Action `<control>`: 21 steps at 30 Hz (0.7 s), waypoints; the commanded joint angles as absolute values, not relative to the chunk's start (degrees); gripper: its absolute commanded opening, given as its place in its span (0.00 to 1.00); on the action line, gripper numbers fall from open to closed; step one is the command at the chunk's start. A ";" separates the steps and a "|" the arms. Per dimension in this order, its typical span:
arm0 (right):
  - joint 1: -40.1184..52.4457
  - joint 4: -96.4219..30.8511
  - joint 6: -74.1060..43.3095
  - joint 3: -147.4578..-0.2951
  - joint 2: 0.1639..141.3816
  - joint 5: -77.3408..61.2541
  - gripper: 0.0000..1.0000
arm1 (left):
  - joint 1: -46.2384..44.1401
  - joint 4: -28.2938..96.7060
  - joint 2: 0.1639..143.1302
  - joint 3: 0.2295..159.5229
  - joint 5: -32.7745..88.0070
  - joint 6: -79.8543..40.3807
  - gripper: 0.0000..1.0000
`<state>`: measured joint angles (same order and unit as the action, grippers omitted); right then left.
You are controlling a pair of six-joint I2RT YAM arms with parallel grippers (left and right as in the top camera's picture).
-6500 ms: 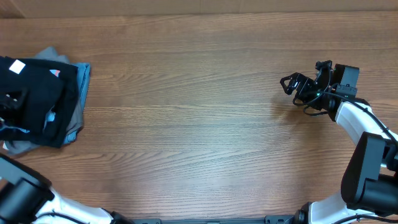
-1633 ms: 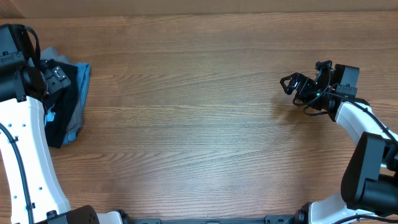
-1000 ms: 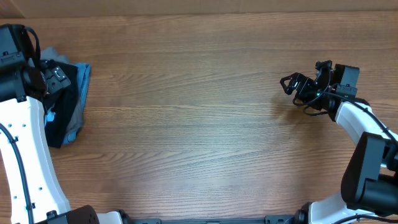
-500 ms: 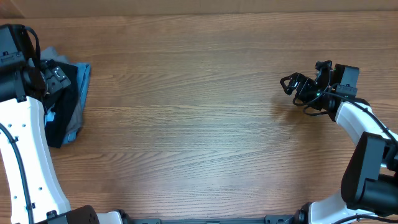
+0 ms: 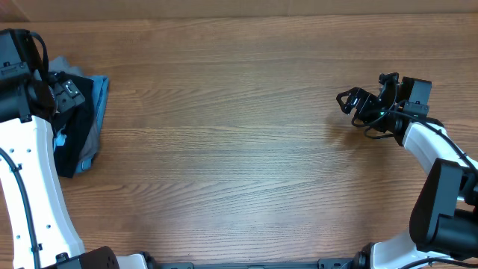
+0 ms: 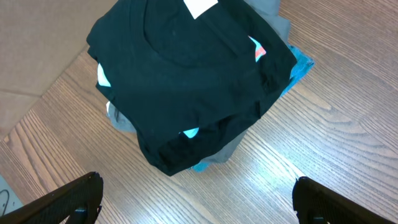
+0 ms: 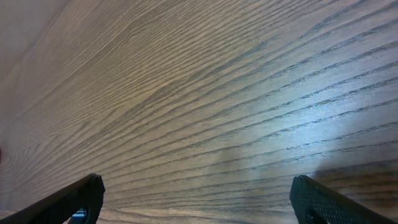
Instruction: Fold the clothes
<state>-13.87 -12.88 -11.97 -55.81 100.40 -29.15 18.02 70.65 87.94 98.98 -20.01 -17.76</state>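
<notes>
While the wooden tabletop (image 5: 224, 149) stretches wide and open between the two arms, the clothes (image 6: 186, 81) sit bunched near its far-left edge. The black fabric is heaped on a light blue T-shirt (image 6: 301, 65) and a grey garment (image 6: 273, 15) whose edges poke out beneath; whether the black is one piece or several is hard to tell. The left gripper (image 6: 198, 190) hangs over the heap, spread wide and touching nothing. Well apart at the right, the right gripper (image 7: 196, 186) is likewise spread over wood. A small white tag (image 6: 200, 6) shows on the black.
</notes>
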 commanded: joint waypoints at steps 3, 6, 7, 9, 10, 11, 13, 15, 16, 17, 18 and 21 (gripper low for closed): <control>-13.96 -12.56 -12.03 -55.92 99.39 -28.93 1.00 | 18.02 70.54 87.64 98.72 -21.34 -16.69 1.00; -13.96 -12.53 -12.03 -55.88 99.39 -28.93 1.00 | 18.02 70.54 87.64 98.72 -21.34 -16.69 1.00; -13.96 -12.56 -12.03 -55.88 99.39 -28.93 1.00 | 18.02 70.54 87.64 98.72 -21.34 -16.69 1.00; -13.89 -12.56 -12.05 -55.88 99.33 -28.93 1.00 | 18.02 70.54 87.64 98.72 -21.34 -16.69 1.00; -13.85 -12.58 -12.03 -55.88 99.15 -28.93 1.00 | 18.02 70.54 87.64 98.72 -21.37 -16.69 1.00; -13.82 -12.58 -12.03 -55.88 98.78 -28.93 1.00 | 18.02 70.54 87.64 98.72 -21.34 -16.69 1.00; -13.43 -12.60 -12.03 -55.88 97.32 -28.93 1.00 | 18.02 70.54 87.64 98.72 -21.37 -16.69 1.00; -12.21 -12.60 -12.03 -55.88 95.07 -28.93 1.00 | 18.02 70.54 87.64 98.72 -21.34 -16.69 1.00; -11.31 -12.58 -12.03 -55.88 93.65 -28.93 1.00 | 18.02 70.54 87.64 98.72 -21.37 -16.69 1.00; -10.33 -12.60 -12.03 -55.88 92.16 -28.93 1.00 | 18.02 70.54 87.64 98.72 -21.34 -16.69 1.00; -9.13 -12.58 -12.03 -55.88 90.43 -28.93 1.00 | 18.02 70.54 87.64 98.72 -21.34 -16.69 1.00; -4.67 -12.58 -12.03 -55.88 84.53 -28.93 1.00 | 18.02 70.54 87.64 98.72 -21.34 -16.69 1.00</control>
